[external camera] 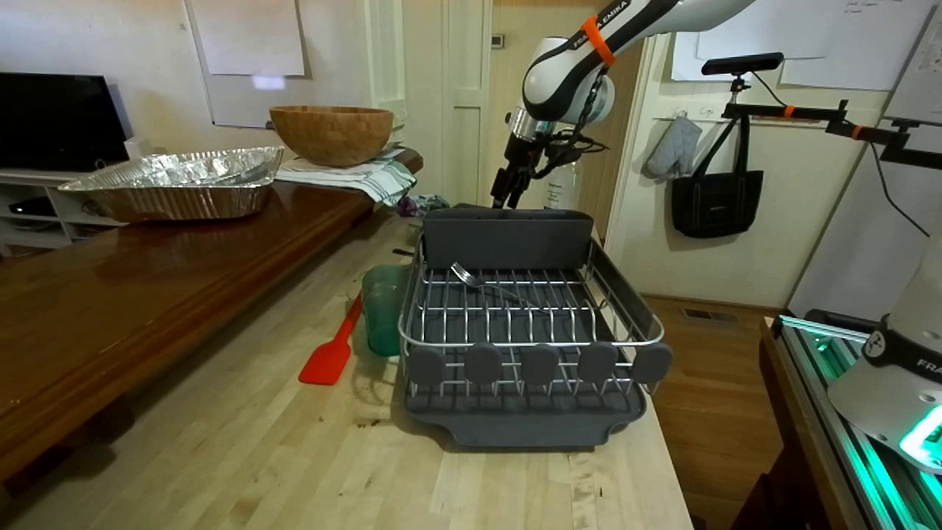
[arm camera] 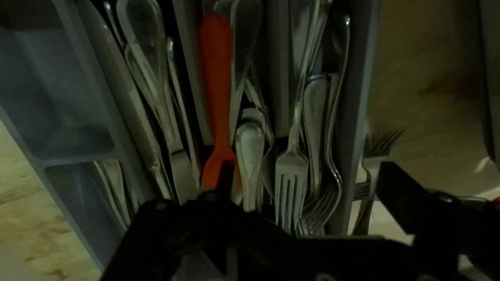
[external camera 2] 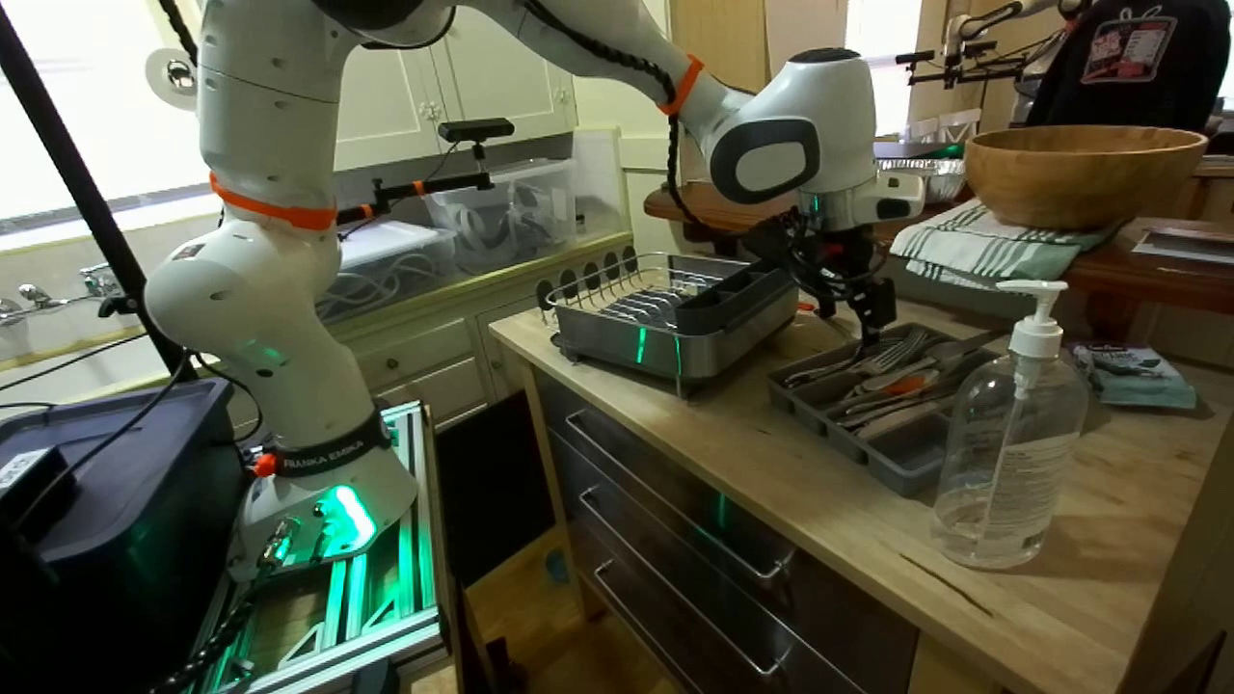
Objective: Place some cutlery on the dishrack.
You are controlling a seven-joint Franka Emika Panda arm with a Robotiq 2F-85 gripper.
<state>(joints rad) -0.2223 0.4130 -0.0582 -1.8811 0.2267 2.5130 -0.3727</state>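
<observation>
Silvery cutlery fills a grey divided tray on the counter. In the wrist view a fork lies tines downward in the tray's right compartment, with a bent-necked fork beside it. Just outside the tray wall, another fork shows near the right finger. My gripper points down over the tray, its dark fingers wide apart and gripping nothing visible. In an exterior view its tips hang at the tray's far side, close to the cutlery. The dishrack stands alongside, with one fork lying on its wire grid.
A clear pump bottle stands near the tray. Beside the dishrack are a green cup and a red spatula. A raised wooden ledge borders the counter, carrying a foil pan and a wooden bowl.
</observation>
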